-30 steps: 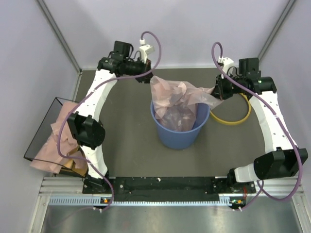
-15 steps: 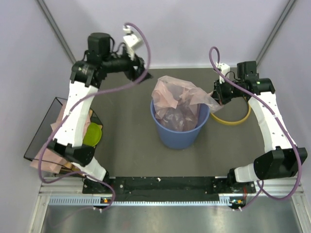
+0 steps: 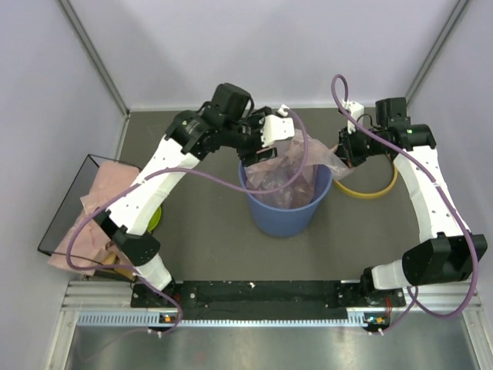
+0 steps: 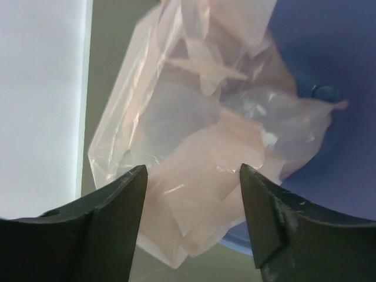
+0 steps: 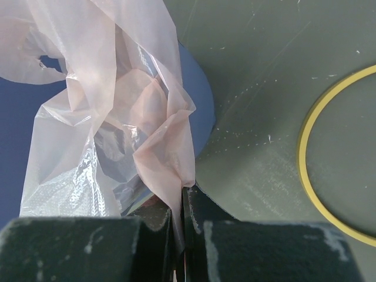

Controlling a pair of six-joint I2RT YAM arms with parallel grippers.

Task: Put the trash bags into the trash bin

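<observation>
In trash bin (image 3: 285, 217), half-hidden trash bag (image 3: 291, 171)

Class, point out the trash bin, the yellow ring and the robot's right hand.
trash bin (image 3: 285, 220): top view, blue outer wall.
yellow ring (image 5: 301, 150): right wrist view, its leftmost curve.
right hand (image 5: 180, 202): right wrist view, between its shut fingertips.

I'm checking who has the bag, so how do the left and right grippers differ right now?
The left gripper is open, gripping nothing; the right gripper is shut on an edge of the trash bag. The left gripper hangs above the trash bin; the right gripper sits outside it, near the yellow ring. Both point at the same bag.
</observation>
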